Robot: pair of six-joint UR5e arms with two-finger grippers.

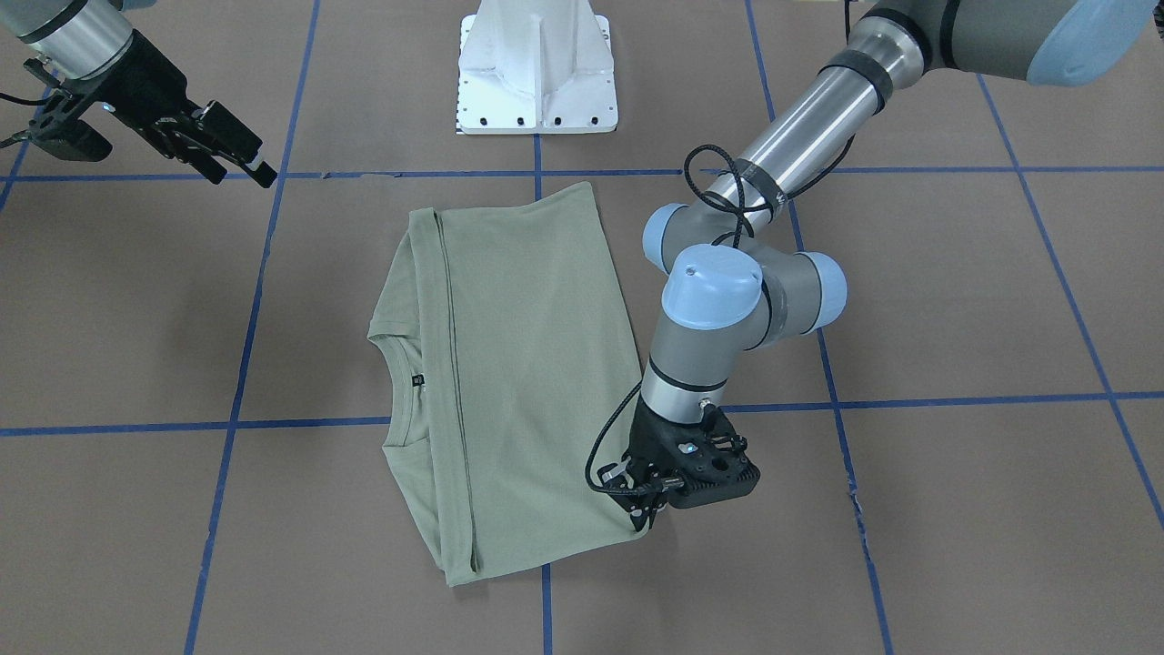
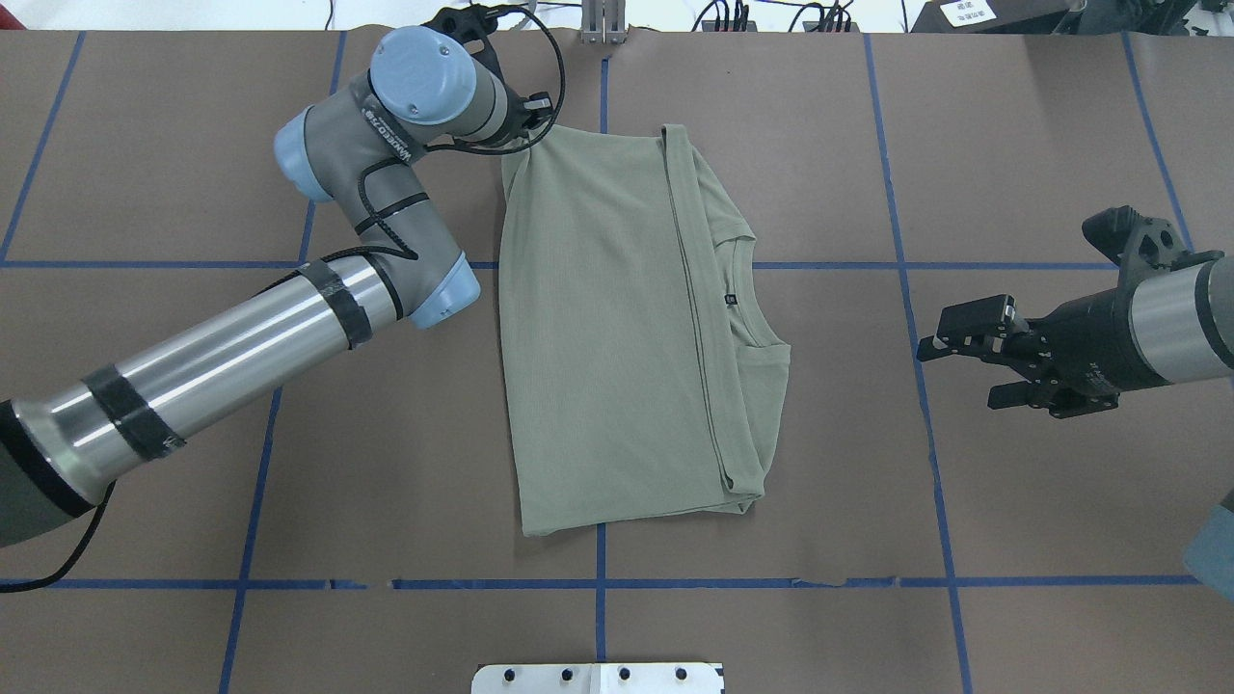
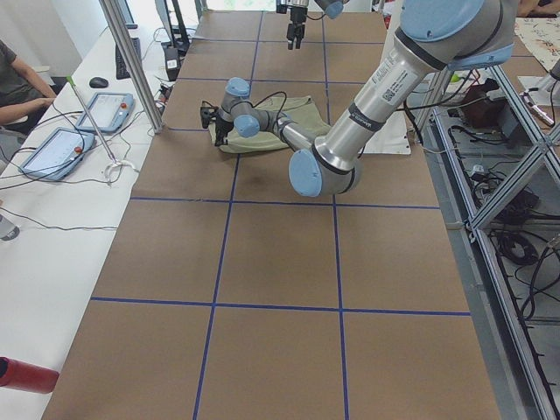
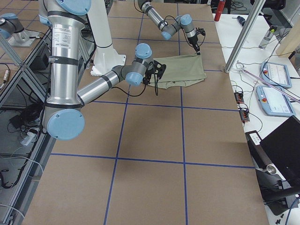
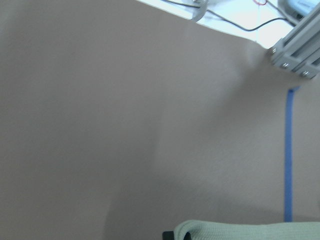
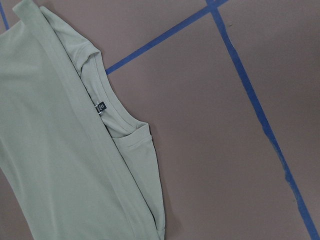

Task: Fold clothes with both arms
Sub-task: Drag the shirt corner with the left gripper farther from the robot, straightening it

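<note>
— Where the brown table (image 2: 145, 145) is crossed by blue tape lines (image 2: 897, 193), what is seen from overhead?

— The left arm (image 2: 212, 357) is stretched in from 8 o'clock, with its wrist bent toward 12 o'clock. The right arm (image 2: 1176, 318) is brought in from 3 o'clock and held above the table.

— And the sage-green knit shirt (image 2: 598, 337)?

— It is laid flat at the table's middle and folded lengthwise, so that most of it is covered by the upper layer. The round neck is turned toward 3 o'clock, and a strip of the lower layer is shown along that side. A white pedestal base (image 1: 536, 73) is set at 6 o'clock, apart from the cloth.

— How are the grippers found?

— The left gripper (image 1: 647, 517) is pointed down at the shirt's 11 o'clock corner, right at the cloth's edge. Its fingers are closed on that corner. The right gripper (image 2: 959, 371) is held at 3 o'clock of the shirt, well apart from it, with its fingers spread.

— Anything smaller?

— A small dark neck label (image 2: 730, 299) is seen just inside the collar.
</note>
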